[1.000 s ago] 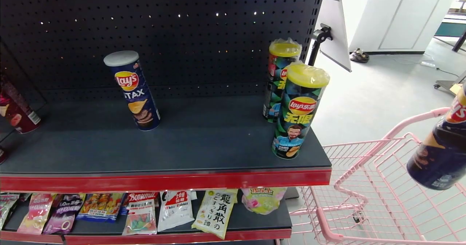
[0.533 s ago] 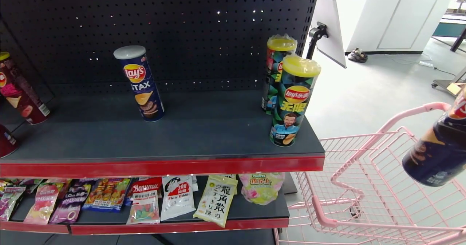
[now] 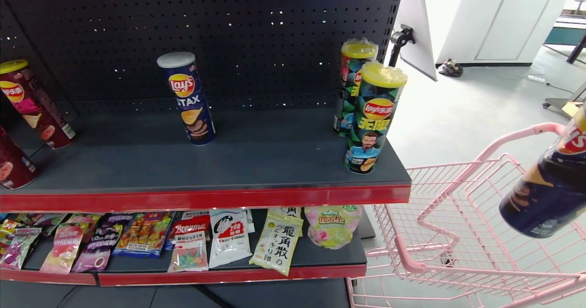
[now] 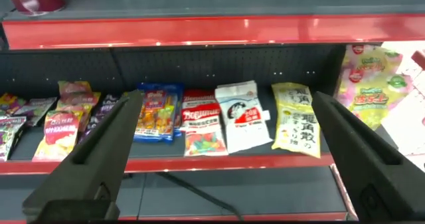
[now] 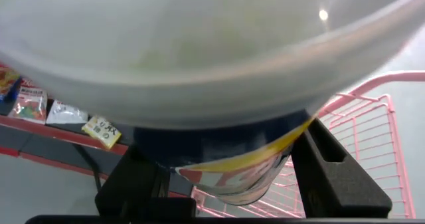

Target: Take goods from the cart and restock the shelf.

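Item: dark-blue chip can [image 3: 545,184], clamped in right claw [image 5: 232,177], tilted above pink cart [image 3: 517,143]. Idle left claw [image 4: 226,98]: wide, empty, facing lower shelf [image 4: 372,160]. Advice: carry to upper shelf [image 3: 274,157]; set upright beside standing blue can [image 3: 187,98].

Dk-blue chip can [image 3: 542,193] tilted in air over pink wire cart [image 3: 407,260], just R of black/red shelf [image 3: 274,157]
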Controlling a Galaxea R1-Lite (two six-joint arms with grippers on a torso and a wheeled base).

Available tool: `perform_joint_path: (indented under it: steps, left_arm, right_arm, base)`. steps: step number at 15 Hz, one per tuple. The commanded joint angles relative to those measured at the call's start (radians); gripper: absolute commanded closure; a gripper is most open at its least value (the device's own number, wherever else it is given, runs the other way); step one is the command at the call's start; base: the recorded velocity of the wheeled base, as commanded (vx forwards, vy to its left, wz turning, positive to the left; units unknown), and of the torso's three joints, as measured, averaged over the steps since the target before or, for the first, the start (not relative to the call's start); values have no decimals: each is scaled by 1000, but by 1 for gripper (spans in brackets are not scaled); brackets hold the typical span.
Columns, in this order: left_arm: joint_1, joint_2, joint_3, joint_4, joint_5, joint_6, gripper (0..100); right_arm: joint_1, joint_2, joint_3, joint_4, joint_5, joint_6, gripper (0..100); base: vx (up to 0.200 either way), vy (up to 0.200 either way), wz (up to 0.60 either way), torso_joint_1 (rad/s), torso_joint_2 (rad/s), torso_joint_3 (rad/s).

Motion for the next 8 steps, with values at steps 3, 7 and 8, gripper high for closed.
perform_joint_path:
  steps: [3,7,8]
  left_arm:
    - [0,1,0,0,1,0,0]
    - [0,1,0,0,1,0,0]
    - [0,1,0,0,1,-1,0]
  right_arm:
    - [3,-25,3,10,39,1,100]
    - [5,-42,25,8,48,1,100]
    - [3,-41,26,8,50,1,100]
  base:
    - [0,200,0,7,1,4]
    - [0,200,0,2,6,1]
    - [0,200,0,-2,2,7]
